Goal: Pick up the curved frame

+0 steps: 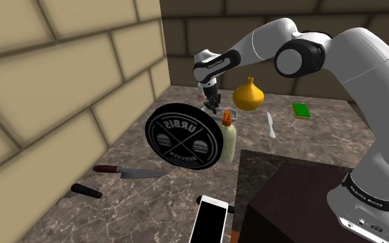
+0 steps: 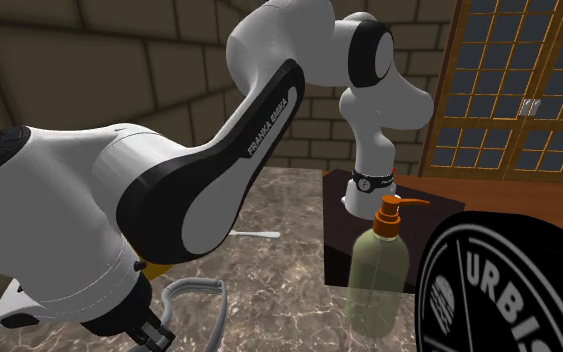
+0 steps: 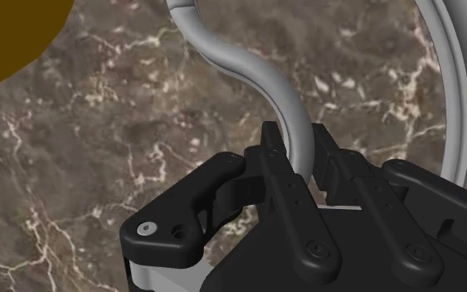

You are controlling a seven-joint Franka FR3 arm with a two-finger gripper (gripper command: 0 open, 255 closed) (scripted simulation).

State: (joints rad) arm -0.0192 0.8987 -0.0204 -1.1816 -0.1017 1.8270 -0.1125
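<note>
The curved frame [image 3: 248, 70] is a grey bent tube lying over the brown marble counter [image 3: 99, 149]. My black gripper [image 3: 304, 162] is shut on it, and the tube runs up between the two fingers [image 3: 274, 170]. From the second exterior view the frame [image 2: 201, 292] loops out beside the gripper [image 2: 154, 330], low over the counter. Whether it touches the marble I cannot tell. In the shoulder view the gripper [image 1: 210, 96] points down at the far end of the counter, behind a round black sign.
A round black "URBIS" sign [image 1: 184, 134] and a soap bottle with an orange pump [image 1: 229, 138] stand close in front of the gripper. A yellow gourd [image 1: 248, 94] sits beside it. A knife [image 1: 127, 171], a phone [image 1: 209, 219] and a green block [image 1: 301, 110] lie farther off.
</note>
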